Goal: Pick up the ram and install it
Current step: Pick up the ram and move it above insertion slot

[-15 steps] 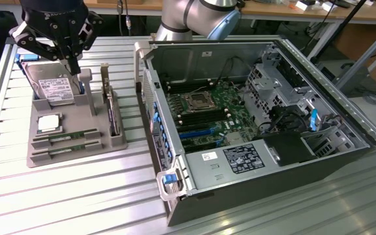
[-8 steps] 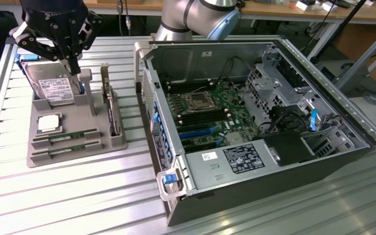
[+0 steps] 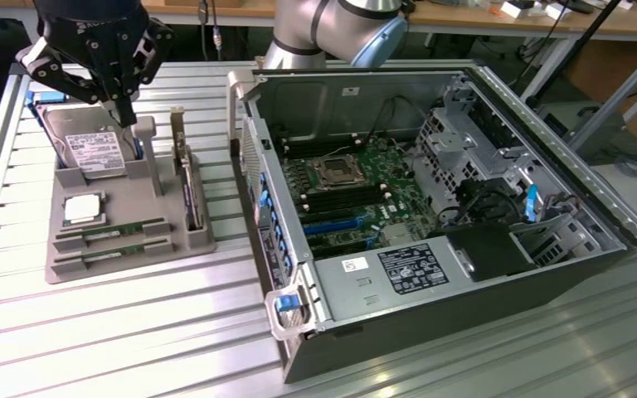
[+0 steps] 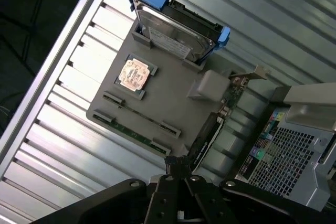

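Two ram sticks [image 3: 114, 230] [image 4: 130, 130] lie edge-up in slots at the front of a grey holder tray [image 3: 130, 199] [image 4: 168, 93], on the exterior view's left. My gripper [image 3: 128, 114] [image 4: 178, 167] hangs above the tray's far end, over the hard drive [image 3: 92, 149] [image 4: 173, 38]. Its fingers are shut with nothing between them. The ram sits well apart from the gripper. The open computer case [image 3: 430, 207] lies on the exterior view's right with its motherboard [image 3: 352, 195] exposed.
The tray also holds a square silver processor [image 3: 83, 209] [image 4: 135, 73] and an upright green card with a metal bracket [image 3: 189, 186] [image 4: 220, 114]. The case wall [image 3: 255, 174] [image 4: 294, 150] stands close beside the tray. Everything rests on a slatted aluminium table [image 3: 109, 332].
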`<state>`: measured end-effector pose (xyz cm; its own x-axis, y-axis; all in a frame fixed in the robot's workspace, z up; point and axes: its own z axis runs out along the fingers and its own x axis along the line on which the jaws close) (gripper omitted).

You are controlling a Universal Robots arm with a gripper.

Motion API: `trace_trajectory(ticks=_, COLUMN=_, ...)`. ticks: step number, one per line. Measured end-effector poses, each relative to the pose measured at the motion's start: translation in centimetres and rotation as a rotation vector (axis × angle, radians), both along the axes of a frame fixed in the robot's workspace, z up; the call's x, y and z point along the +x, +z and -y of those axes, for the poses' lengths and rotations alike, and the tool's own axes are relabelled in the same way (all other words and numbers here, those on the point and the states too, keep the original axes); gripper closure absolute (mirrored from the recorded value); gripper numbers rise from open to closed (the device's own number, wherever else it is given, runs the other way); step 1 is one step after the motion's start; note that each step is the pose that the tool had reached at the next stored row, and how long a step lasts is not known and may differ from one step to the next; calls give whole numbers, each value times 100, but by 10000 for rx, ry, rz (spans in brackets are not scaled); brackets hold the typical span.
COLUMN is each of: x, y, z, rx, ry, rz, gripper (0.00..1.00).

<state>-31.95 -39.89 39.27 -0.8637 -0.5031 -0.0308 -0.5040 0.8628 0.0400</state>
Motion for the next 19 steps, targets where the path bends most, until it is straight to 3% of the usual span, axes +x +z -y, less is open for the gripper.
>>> trace_trajectory(ticks=19, x=0, y=0, z=0, rx=0, ry=760, rz=-1, gripper=90)
